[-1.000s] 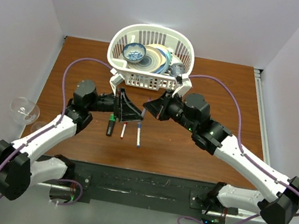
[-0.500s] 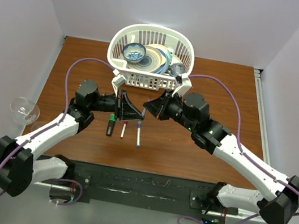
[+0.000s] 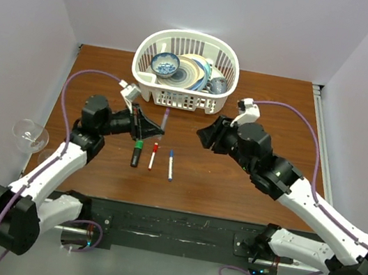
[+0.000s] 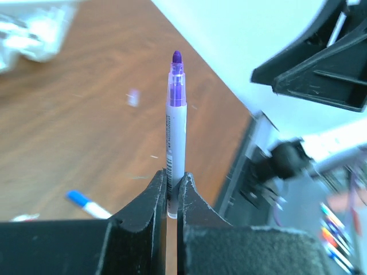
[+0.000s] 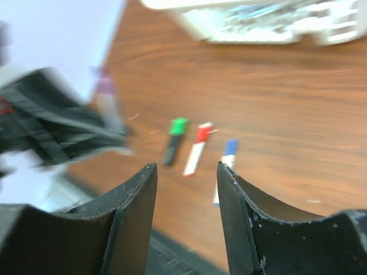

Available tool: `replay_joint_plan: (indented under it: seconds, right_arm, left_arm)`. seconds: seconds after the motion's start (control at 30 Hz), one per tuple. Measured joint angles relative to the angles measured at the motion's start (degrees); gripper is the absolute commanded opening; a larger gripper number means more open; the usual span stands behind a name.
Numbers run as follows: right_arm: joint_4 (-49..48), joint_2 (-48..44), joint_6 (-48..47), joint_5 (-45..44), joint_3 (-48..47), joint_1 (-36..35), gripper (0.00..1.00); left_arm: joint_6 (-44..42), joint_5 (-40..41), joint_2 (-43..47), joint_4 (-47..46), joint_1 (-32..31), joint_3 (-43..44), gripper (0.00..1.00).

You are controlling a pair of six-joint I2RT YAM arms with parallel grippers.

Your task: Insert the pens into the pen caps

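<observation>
Over the brown surface [image 3: 219, 182] your two arms face each other. The left fingers [image 4: 160, 188] are pinched tight on the lower barrel of a purple pen [image 4: 176, 132], whose bare purple tip is clear of the surface, and the right fingers [image 5: 143, 195] stand wide apart, holding nothing. The step in hand looks to be capping this pen, so hold the barrel steady and bring the cap on along its axis. A lilac speck [image 4: 133, 97] beyond may be that cap, but it is too blurred to tell. The white basket [image 3: 180, 99] at the far side holds a blue bowl [image 3: 164, 65], stacked plates [image 3: 191, 72] and a cup [image 3: 215, 84]. Near the left fingers lie a black marker [image 3: 136, 155] with a green end, a red-ended pen [image 3: 152, 155] and a blue-ended pen [image 3: 170, 166], all apparently capped.
</observation>
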State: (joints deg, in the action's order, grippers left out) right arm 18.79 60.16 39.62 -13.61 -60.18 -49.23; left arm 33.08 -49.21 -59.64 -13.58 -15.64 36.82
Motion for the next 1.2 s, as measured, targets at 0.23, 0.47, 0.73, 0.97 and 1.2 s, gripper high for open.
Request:
replay_joint_plan:
  seconds: [0.23, 0.47, 0.73, 0.97, 1.2]
  right_arm:
    - [5.11, 8.02, -15.67, -6.86, -2.73, 10.01, 0.54]
    - [4.83, 15.19, -46.58, 1.84, -1.49, 17.81, 0.56]
    - [3.72, 18.18, -73.88, 24.35, 3.13, 28.28, 0.53]
    - [9.25, 28.83, -90.90, 35.78, 1.75, 31.58, 0.47]
    - [13.49, 36.35, -100.02, 38.91, -4.20, 33.20, 0.44]
  left_arm:
    - [-5.55, 3.30, 4.37, 4.92, 4.61, -2.23, 0.00]
    - [-9.55, 8.15, 10.78, 9.20, 4.57, -2.60, 0.00]
    - [-10.43, 10.29, 11.58, 10.80, 4.24, -2.67, 0.00]
    - [-11.43, 12.07, 13.09, 12.11, 4.24, -2.71, 0.00]
    - [-11.69, 13.00, 13.68, 12.52, 4.24, -2.71, 0.00]
